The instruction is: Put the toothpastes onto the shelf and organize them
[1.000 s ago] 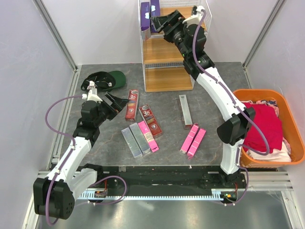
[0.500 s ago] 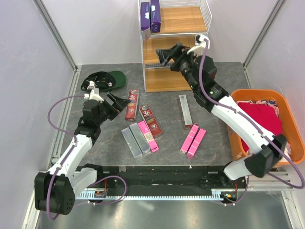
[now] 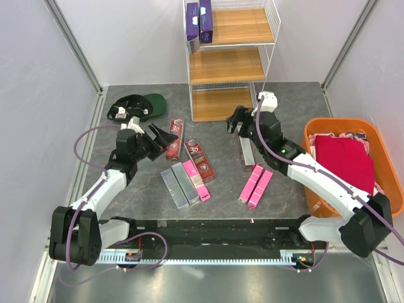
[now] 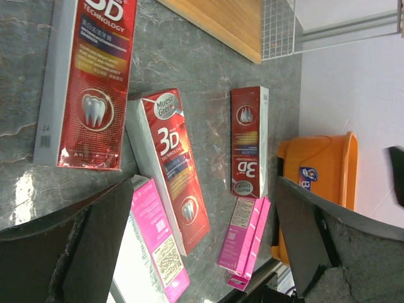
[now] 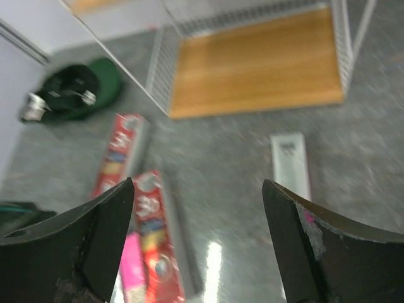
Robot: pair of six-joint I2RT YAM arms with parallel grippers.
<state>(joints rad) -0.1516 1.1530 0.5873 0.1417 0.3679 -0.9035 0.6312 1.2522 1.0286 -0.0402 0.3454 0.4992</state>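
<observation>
Both of your claws are released and carry nothing. The left gripper [image 3: 163, 134] hangs with its jaws wide apart just left of a dark red carton [image 3: 175, 139]. The right gripper [image 3: 237, 121] hovers with its jaws spread over the far end of the silver-grey carton [image 3: 245, 150], near the front of the shelf [image 3: 230, 63]. Two purple cartons [image 3: 201, 19] sit at the left of the top board; the other toothpastes lie on the table (a second dark red carton [image 3: 199, 159], a grey and pink row [image 3: 184, 182], a pink pair [image 3: 255, 185]).

The pick is where you could slip. These cartons look slim and flat, so coming down off-centre may only push one across the table. Pinching one near its end may leave it swinging. On the left, the second dark red carton lies close enough that a wide jaw could nudge it askew. On the way up, a long carton held crosswise could catch the shelf's wire frame or knock the purple cartons
</observation>
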